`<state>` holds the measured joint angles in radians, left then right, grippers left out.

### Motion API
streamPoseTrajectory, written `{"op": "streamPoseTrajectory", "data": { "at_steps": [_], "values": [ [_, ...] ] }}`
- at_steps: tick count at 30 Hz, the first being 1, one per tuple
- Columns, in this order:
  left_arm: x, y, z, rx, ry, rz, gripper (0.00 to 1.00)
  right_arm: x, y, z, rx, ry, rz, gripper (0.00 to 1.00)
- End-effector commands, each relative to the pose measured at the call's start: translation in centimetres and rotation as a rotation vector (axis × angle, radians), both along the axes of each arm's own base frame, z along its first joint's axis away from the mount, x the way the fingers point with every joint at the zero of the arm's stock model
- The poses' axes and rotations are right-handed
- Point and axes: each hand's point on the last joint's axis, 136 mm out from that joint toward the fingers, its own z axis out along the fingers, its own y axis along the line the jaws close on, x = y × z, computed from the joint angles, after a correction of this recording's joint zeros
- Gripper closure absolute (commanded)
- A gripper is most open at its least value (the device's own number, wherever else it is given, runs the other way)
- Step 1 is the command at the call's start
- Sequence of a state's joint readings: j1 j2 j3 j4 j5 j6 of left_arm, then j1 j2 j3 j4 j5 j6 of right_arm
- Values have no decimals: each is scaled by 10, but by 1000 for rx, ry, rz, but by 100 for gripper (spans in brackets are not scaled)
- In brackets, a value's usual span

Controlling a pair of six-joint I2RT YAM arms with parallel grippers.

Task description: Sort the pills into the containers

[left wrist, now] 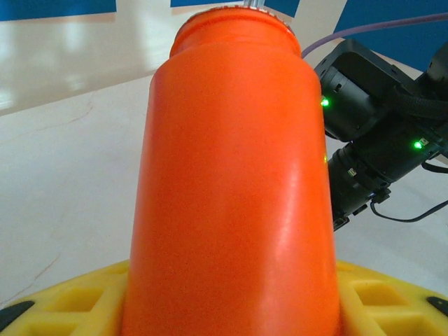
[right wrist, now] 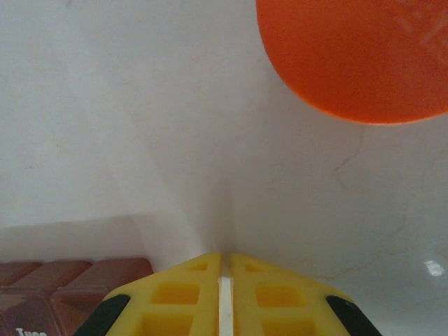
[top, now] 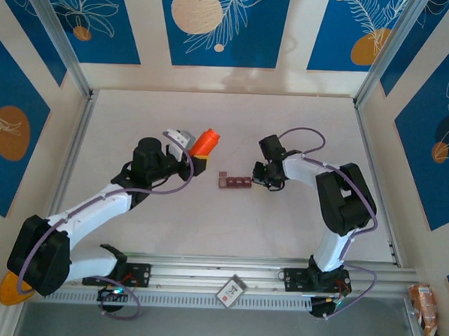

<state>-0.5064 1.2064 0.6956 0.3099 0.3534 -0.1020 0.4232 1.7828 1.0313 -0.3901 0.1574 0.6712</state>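
Orange plastic bottle (top: 205, 142): I am seeing it clamped in the left gripper (top: 197, 160), left of the table's middle and leaning with its top end toward the far edge. In the left wrist view its wall (left wrist: 231, 175) is rising from between the two yellow pads (left wrist: 70, 304), which are pressing on either side of it.

Dark reddish-brown containers strip (top: 234, 183), four joined square compartments: it is lying flat about the middle of the white table (top: 206, 227), running parallel to the near edge and slightly apart from the bottle, toward the right edge.

Right gripper (top: 263, 181): it is sitting low at the strip's right end, its fingers (right wrist: 175, 294) drawn together to a thin slit and gripping nothing. In its wrist view the strip (right wrist: 63, 287) is lying just beside one finger; I am not able to tell whether they are touching.
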Motion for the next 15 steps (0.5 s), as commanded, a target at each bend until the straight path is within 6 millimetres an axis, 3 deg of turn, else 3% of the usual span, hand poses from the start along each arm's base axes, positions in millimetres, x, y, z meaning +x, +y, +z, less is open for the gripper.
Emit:
{"op": "streamPoseTrajectory", "data": {
  "at_steps": [1,15],
  "values": [
    [-1,-4,11,-22,-52,-15,100,-15,7,-8,-21,37,37,87],
    [0,-7,5,-29,-49,-27,100,-37,58,11,12,31,147,88]
  ]
}}
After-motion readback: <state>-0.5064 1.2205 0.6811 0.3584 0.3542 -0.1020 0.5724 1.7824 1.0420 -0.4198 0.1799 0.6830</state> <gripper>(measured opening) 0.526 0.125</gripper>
